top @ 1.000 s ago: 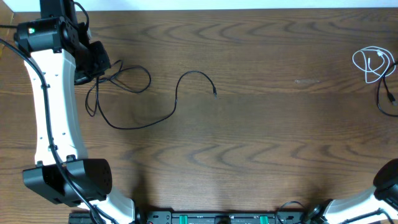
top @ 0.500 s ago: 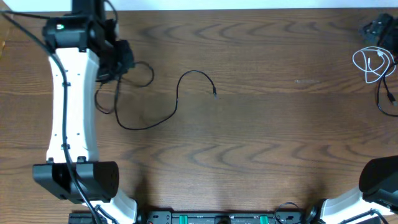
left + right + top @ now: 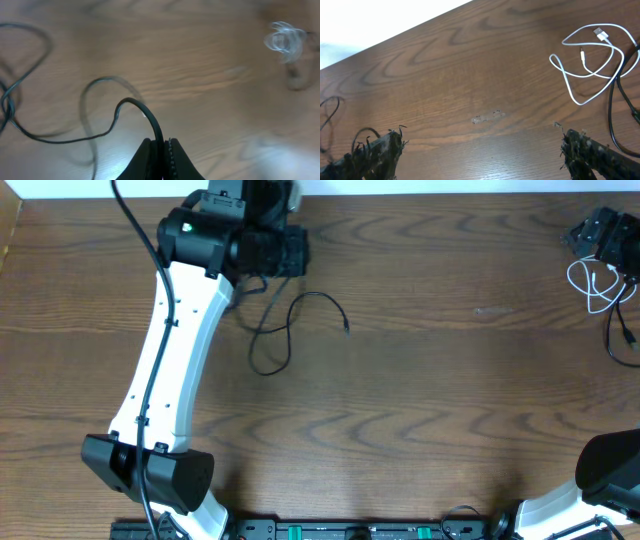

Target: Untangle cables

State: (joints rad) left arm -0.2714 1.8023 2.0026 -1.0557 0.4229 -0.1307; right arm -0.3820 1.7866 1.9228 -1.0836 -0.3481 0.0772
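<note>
My left gripper (image 3: 292,255) is shut on a thin black cable (image 3: 282,330), which trails in loops from the jaws to a plug end near the table's middle. In the left wrist view the cable (image 3: 125,102) runs out from between the shut fingers (image 3: 162,145). A white cable (image 3: 598,280) lies coiled at the far right, with another black cable (image 3: 622,335) next to it. My right gripper (image 3: 597,232) is open above the table just left of the white cable (image 3: 590,55); its fingers (image 3: 480,150) are wide apart and empty.
The wooden table (image 3: 430,400) fills the view. Its far edge (image 3: 450,194) runs along the top. The left arm (image 3: 170,360) stretches diagonally over the table's left part. The right arm's base (image 3: 610,470) sits at the bottom right corner.
My left gripper has moved to the right along the far edge, dragging the black cable so its loops bunched up. My right gripper has come into view at the top right.
</note>
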